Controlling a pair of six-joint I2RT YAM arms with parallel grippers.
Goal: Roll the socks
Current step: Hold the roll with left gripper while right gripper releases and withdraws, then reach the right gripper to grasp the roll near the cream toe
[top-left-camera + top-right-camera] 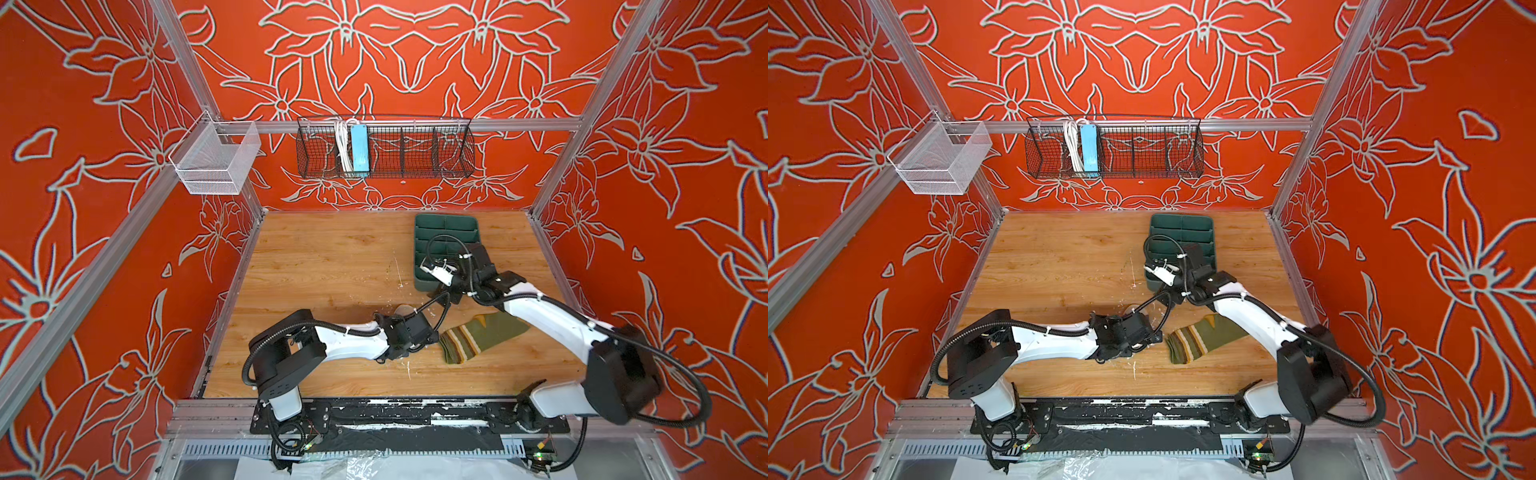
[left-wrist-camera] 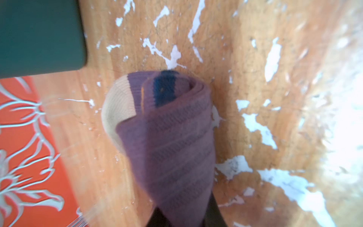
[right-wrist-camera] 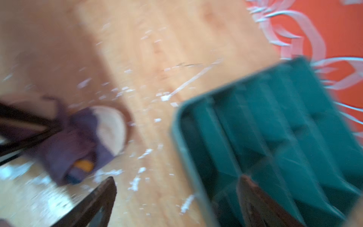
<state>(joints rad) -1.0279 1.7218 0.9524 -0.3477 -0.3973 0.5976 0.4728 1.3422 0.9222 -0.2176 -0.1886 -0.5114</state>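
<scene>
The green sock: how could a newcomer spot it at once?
On the wooden table, look toward the front, right of centre. The green sock lies flat there, partly under the right arm. Unlike the purple sock nearby, it is unrolled, with cream and brown stripes.

— What kind of place was it?
— A robotics lab cell. An aluminium frame [image 1: 519,124] carried red floral backdrop panels [image 1: 415,50], and the left arm [image 1: 349,343] and right arm [image 1: 540,316] were mounted at a scarred wooden tabletop [image 1: 332,266].

No legible txt anywhere.
</scene>
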